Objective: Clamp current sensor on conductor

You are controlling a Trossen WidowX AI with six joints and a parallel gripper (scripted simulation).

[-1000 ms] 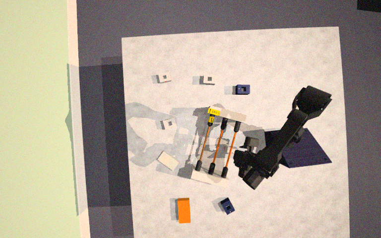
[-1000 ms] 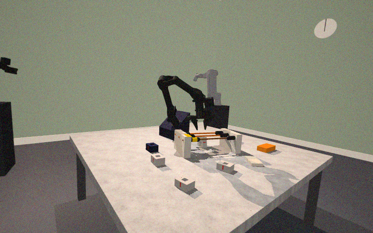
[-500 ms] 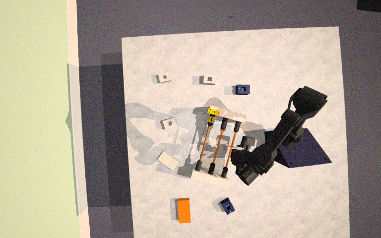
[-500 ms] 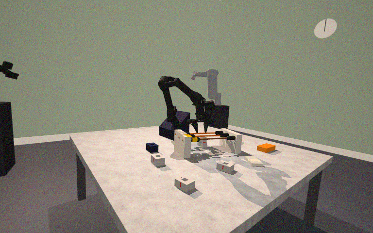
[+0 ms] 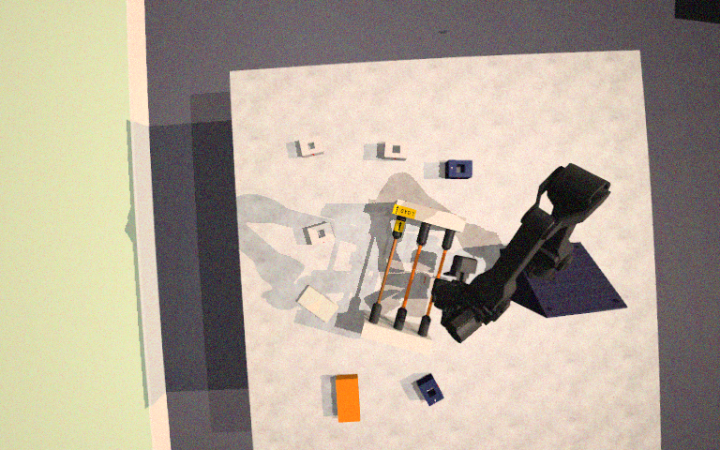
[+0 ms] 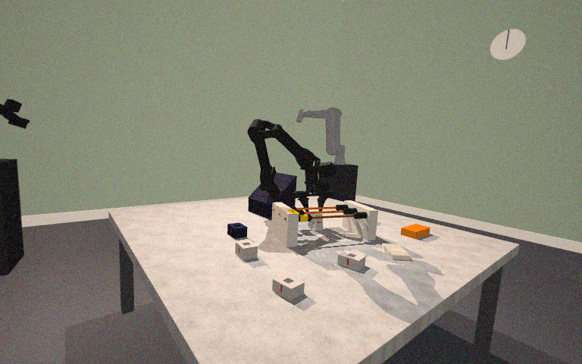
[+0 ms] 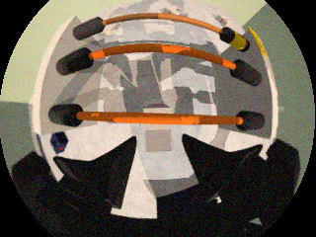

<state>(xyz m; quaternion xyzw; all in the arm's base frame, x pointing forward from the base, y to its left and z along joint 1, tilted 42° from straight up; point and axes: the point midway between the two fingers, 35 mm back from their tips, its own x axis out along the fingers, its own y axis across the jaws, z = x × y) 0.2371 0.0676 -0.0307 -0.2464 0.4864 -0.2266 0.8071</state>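
The black robot arm point(image 5: 522, 260) leans over by three orange rods point(image 5: 386, 273) point(image 5: 411, 273) point(image 5: 441, 265).
The rods run between two white blocks point(image 5: 448, 218) point(image 5: 395, 335), and the far-left rod has a yellow tag point(image 5: 398, 226). Near the bottom sit an orange box point(image 5: 347, 397) and a small dark blue block point(image 5: 428, 387).

Can't see fingertips of gripper point(image 5: 445, 294) point(image 6: 314, 210) point(image 7: 159, 138) from above, hidden under the arm; cut off at the wrist frame's bottom edge, lower parts only. Can't read yellow label point(image 5: 404, 211) point(image 6: 293, 211) point(image 7: 258, 41) in exterior (too small) or wrist (too edge-on). Cropped at bottom of top and exterior frames: table point(image 5: 531, 95) point(image 6: 214, 291) point(image 7: 140, 197). Also cropped: dark shape point(image 5: 697, 10), upper right of top frame.
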